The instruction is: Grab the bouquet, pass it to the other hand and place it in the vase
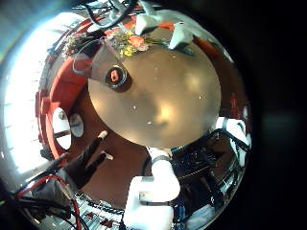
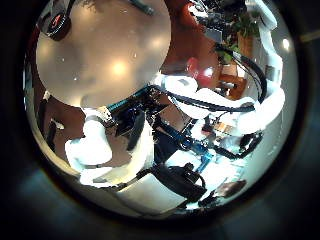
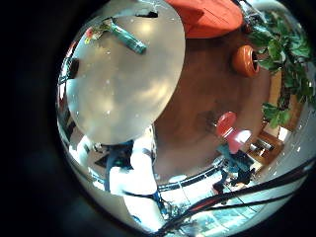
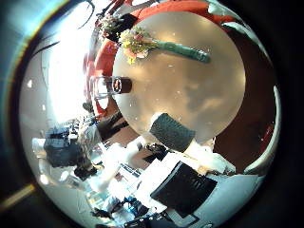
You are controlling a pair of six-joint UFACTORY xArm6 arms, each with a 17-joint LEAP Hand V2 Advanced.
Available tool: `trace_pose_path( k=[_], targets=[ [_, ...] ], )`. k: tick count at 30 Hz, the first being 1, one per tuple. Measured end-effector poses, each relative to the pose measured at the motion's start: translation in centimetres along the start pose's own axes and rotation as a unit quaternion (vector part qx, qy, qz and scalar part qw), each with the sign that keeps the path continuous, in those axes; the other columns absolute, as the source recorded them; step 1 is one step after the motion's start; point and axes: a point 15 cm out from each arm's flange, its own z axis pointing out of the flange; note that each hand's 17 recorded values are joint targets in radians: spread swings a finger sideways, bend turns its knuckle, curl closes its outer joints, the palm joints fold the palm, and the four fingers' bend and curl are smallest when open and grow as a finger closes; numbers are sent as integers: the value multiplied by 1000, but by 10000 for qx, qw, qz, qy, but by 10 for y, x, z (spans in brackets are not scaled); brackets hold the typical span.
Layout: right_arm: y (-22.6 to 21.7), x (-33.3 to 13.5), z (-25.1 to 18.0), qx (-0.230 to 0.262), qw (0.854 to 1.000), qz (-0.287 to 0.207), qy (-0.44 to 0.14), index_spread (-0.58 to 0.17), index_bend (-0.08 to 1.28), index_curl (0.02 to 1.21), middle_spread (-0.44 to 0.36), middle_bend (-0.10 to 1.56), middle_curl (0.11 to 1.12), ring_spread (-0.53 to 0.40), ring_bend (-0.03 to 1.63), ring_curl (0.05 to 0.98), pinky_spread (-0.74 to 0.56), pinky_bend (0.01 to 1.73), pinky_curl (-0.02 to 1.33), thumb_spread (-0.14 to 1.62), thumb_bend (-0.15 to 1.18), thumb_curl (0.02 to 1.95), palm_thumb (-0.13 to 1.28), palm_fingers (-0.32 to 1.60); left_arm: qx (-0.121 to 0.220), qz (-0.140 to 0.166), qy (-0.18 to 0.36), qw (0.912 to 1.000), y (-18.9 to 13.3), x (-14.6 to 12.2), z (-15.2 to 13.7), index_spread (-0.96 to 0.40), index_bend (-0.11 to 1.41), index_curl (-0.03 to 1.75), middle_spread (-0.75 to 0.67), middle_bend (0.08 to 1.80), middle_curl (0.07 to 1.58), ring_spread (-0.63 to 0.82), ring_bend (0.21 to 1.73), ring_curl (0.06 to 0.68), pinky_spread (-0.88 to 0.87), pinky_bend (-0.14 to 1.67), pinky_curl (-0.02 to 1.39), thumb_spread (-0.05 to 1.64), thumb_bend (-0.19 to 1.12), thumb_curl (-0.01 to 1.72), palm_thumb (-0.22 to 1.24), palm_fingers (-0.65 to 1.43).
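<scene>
Teal-stemmed bouquet (image 4: pixel 161 45) flat on table (image 4: pixel 204 90)

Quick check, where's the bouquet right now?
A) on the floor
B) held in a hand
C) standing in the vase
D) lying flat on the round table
D: the right thumb side palm view shows the bouquet lying flat on the round table, apart from the vase, with no hand around it.
</scene>
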Motion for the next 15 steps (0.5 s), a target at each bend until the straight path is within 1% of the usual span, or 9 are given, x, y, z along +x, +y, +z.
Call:
trace_pose_path(
  k=[4, 9, 15],
  targets=[
    [-14, 3, 5, 52, 9999, 96, 2, -223, 162, 298, -42, 537, 459, -102, 956, 283, 191, 685, 157, 1139, -15, 354, 452, 457, 38, 3, 2, 10000, 0, -1, 0, 129, 181, 362, 444, 195, 328, 556, 520, 194, 535, 185, 268, 1099, -23, 324, 320, 100],
    [-36, 7, 18, 54, 9997, 237, -10, -209, 175, 309, -45, 556, 474, -118, 990, 300, 144, 722, 150, 1133, -18, 366, 469, 449, 61, -37, 41, 10000, -4, -7, 3, 128, 182, 363, 440, 195, 330, 556, 517, 194, 534, 184, 266, 1099, -23, 323, 320, 103],
    [-67, 14, 47, -128, 9987, 487, -23, -206, 187, 330, -55, 560, 485, -142, 1023, 318, 106, 751, 131, 1125, -22, 379, 480, 442, 112, -15, 34, 9999, -4, -9, 2, 128, 181, 363, 438, 194, 331, 556, 516, 193, 534, 186, 265, 1099, -23, 323, 320, 104]
  ],
)
